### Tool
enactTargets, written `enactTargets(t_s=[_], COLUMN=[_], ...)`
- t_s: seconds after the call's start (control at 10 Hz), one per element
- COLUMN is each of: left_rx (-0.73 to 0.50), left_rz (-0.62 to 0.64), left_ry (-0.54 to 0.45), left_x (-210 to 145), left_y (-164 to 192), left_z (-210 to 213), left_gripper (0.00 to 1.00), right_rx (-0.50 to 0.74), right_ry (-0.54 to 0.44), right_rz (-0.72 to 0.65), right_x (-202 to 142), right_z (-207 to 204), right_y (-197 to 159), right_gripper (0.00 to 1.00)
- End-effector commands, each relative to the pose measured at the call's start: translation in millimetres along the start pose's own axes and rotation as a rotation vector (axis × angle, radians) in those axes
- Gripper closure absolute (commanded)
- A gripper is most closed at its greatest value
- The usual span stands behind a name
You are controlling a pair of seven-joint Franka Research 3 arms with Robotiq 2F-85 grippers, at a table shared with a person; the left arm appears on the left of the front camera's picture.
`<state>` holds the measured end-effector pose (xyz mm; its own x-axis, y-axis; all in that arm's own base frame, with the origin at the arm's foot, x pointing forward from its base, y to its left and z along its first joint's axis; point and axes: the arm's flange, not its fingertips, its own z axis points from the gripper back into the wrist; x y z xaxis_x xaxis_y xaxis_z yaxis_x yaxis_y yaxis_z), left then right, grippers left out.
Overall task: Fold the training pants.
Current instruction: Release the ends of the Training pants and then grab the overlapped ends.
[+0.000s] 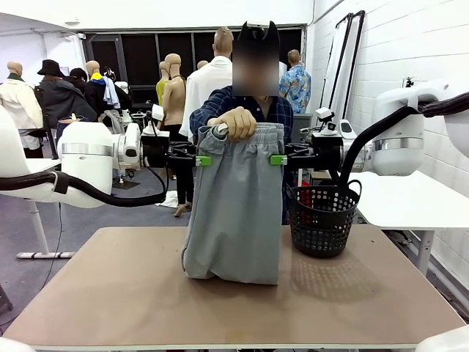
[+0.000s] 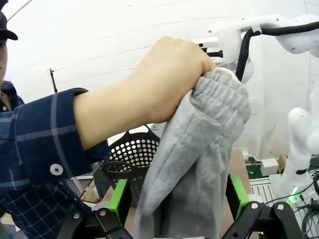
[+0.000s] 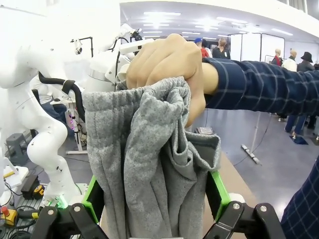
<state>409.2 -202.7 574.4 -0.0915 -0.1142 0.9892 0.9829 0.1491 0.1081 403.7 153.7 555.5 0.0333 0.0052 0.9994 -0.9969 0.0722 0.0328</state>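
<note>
The grey pants [image 1: 233, 213] are being held up over the middle of the table [image 1: 110, 293] by a person's hand [image 1: 236, 123], which is being closed around the gathered waistband [image 1: 270, 130] on the far side. The cloth is being left to hang straight down in a bunched column, and its lower end is being rested on the table top. The left gripper [image 1: 201, 160] is being presented at the left edge of the pants, just below the waistband. The right gripper [image 1: 279, 159] is being presented at the right edge at the same height. In the left wrist view the jaws are being kept wide apart, with the green pads [image 2: 118, 196] standing on either side of the hanging cloth and not pressed onto it. In the right wrist view the same is being recorded: the jaws are spread, the pads [image 3: 218, 191] are flanking the cloth, and nothing is being gripped. A black mesh basket [image 1: 322, 220] is being kept on the table just to the right of the pants. A blue checked sleeve [image 3: 259, 84] is being worn on the holding arm.
</note>
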Motion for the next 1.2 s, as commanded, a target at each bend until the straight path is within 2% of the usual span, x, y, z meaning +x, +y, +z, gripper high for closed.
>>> enactTargets(t_s=[0.0, 0.7, 1.1], left_rx=[-0.054, -0.112, -0.130], left_rz=[-0.032, 0.000, -0.009], left_ry=[0.001, 0.021, 0.023], left_x=[-0.6, 1.7, 3.7], left_y=[-0.3, -7.8, -7.7], left_z=[-3.8, -10.1, -18.8], left_gripper=[0.00, 0.00, 0.00], right_rx=[0.033, 0.088, 0.038], right_ry=[0.019, 0.030, -0.007], right_rz=[-0.024, -0.029, 0.034], right_x=[1.8, 4.0, 2.1], right_z=[1.6, -7.9, -17.9], right_y=[2.5, 20.4, 21.5], right_gripper=[0.00, 0.00, 0.00])
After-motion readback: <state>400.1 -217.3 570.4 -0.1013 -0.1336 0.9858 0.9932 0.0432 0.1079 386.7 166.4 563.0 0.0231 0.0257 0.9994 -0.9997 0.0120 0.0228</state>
